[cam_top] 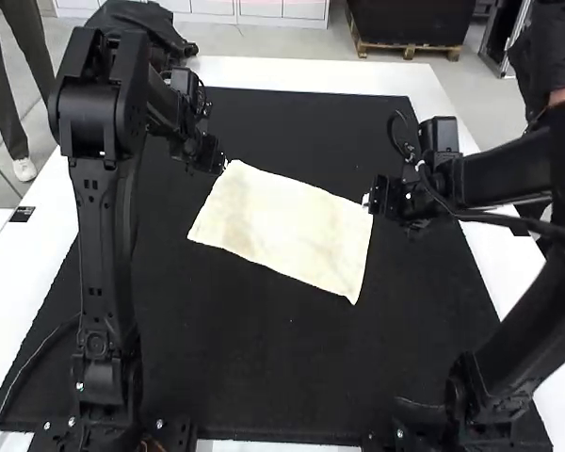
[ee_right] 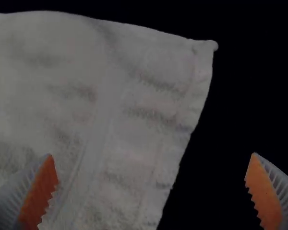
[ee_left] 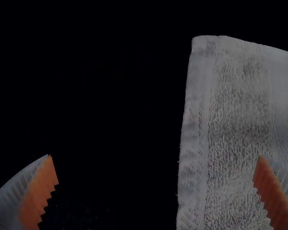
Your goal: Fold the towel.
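The cream towel [cam_top: 282, 226] lies spread as a slanted rectangle on the black mat. My left gripper [cam_top: 222, 166] is at its far-left corner, and my right gripper [cam_top: 367, 200] is at its far-right corner. In the left wrist view the left gripper [ee_left: 156, 156] is open, with a short edge of the towel [ee_left: 240, 120] running between its fingers. The right wrist view has the right gripper [ee_right: 152, 155] open too, its fingers on either side of the border of the towel [ee_right: 120, 120]. The towel is in neither grip.
The black mat [cam_top: 264, 377] extends around the towel on all sides, widest toward the arm bases. White table surface [cam_top: 28, 259] borders it. Dark bunched fabric [cam_top: 141, 21] rests at the table's far-left corner, behind the left arm.
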{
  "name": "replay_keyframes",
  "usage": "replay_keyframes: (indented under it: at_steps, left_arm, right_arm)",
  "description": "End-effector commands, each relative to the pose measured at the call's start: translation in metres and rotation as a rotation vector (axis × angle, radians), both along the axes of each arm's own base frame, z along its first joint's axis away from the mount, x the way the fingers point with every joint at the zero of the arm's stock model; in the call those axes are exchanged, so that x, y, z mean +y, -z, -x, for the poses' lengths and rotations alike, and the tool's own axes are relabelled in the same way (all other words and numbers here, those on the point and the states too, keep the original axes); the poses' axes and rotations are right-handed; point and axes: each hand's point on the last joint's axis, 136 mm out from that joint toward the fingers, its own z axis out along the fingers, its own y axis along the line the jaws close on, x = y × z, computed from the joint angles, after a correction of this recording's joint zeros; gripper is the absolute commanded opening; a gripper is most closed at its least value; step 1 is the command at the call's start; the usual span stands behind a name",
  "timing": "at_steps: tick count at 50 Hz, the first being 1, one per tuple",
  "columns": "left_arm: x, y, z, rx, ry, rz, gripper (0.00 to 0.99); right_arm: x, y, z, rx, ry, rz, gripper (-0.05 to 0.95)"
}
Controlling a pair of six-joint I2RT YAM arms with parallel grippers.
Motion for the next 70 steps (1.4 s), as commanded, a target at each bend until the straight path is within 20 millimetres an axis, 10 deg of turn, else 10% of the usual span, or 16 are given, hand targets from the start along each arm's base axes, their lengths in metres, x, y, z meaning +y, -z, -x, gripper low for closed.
replay_keyframes:
  at_steps: [1, 33, 70]
  left_arm:
    - [-0.010, -0.009, -0.017, -0.034, 0.023, 0.017, 0.961]
    - [-0.031, 0.016, -0.043, 0.025, 0.073, 0.031, 0.959]
    - [-0.027, 0.032, -0.049, 0.064, 0.067, 0.029, 0.961]
  right_arm:
    - [0.010, -0.003, -0.015, -0.014, -0.010, -0.027, 0.90]
    - [0.018, 0.025, -0.060, -0.002, 0.012, -0.059, 0.90]
    - [0.028, 0.056, -0.062, 0.066, 0.001, -0.048, 0.90]
